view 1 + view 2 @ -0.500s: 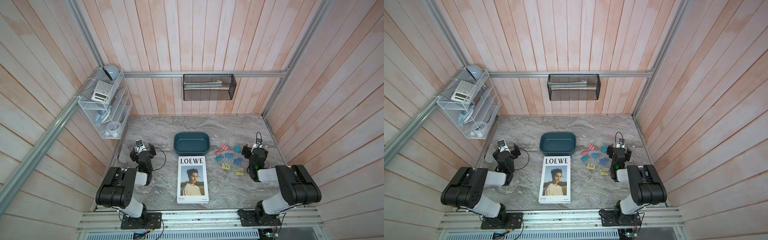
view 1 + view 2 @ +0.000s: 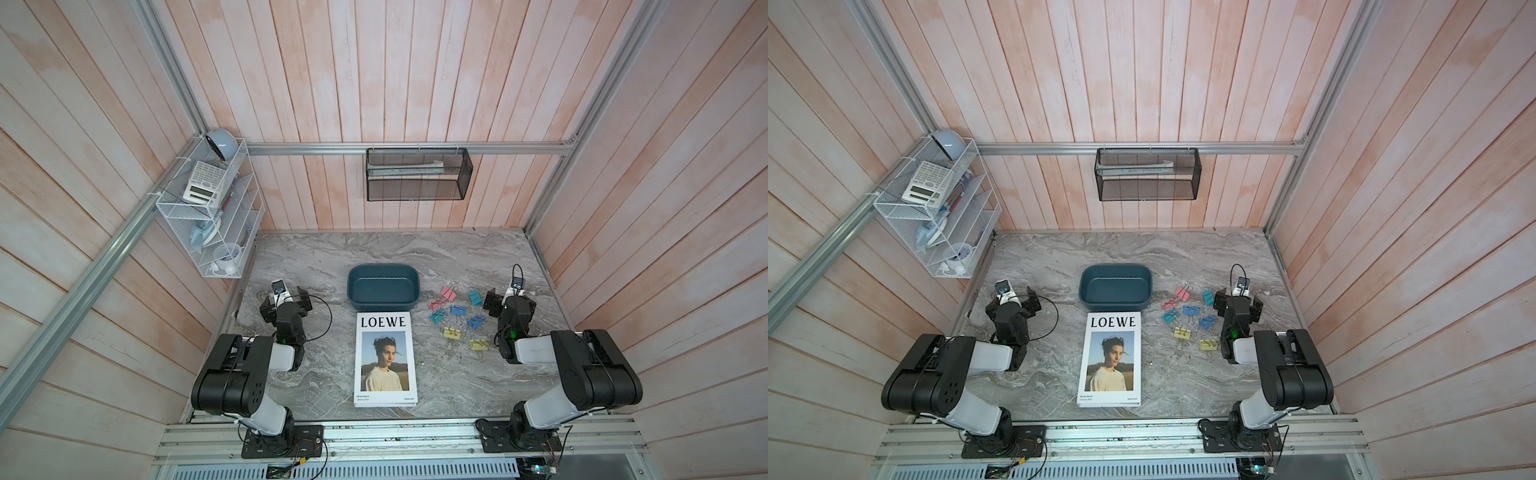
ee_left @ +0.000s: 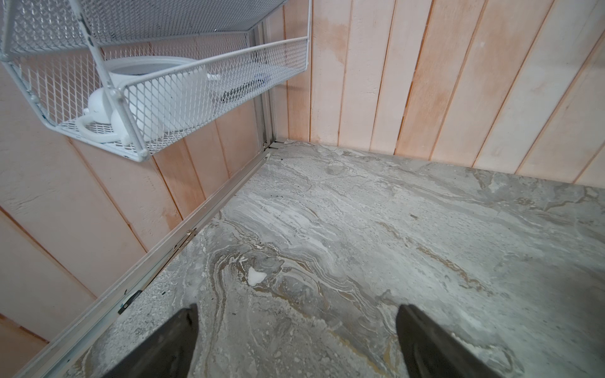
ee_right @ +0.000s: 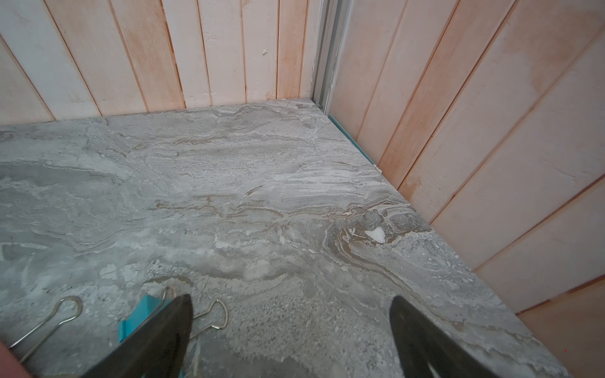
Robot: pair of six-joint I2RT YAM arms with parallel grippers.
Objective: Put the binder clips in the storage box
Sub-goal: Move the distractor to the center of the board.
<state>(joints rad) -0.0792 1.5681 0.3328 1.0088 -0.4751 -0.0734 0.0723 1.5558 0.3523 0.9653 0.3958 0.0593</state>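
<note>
1. Storage box [image 2: 382, 289]: dark teal plastic tub with rounded corners and shallow walls, sitting mid-bench [image 2: 415, 257] on grey veined marble.
2. Binder clips [image 2: 457, 310]: pastel bodies with wire handles, lying loose on the bench, right of the box.
3. Left hand [image 3: 296, 309]: jaws wide, holding nothing.
4. Right hand [image 4: 290, 297]: jaws wide, holding nothing, with a teal clip [image 4: 144, 314] beside one finger.

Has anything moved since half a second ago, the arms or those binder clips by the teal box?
Nothing visibly changed. The left tool and right tool stay open and empty above the marble tabletop, the eight binder clips lie loose beside the empty storage box, and the LOEWE magazine has not shifted.
</note>
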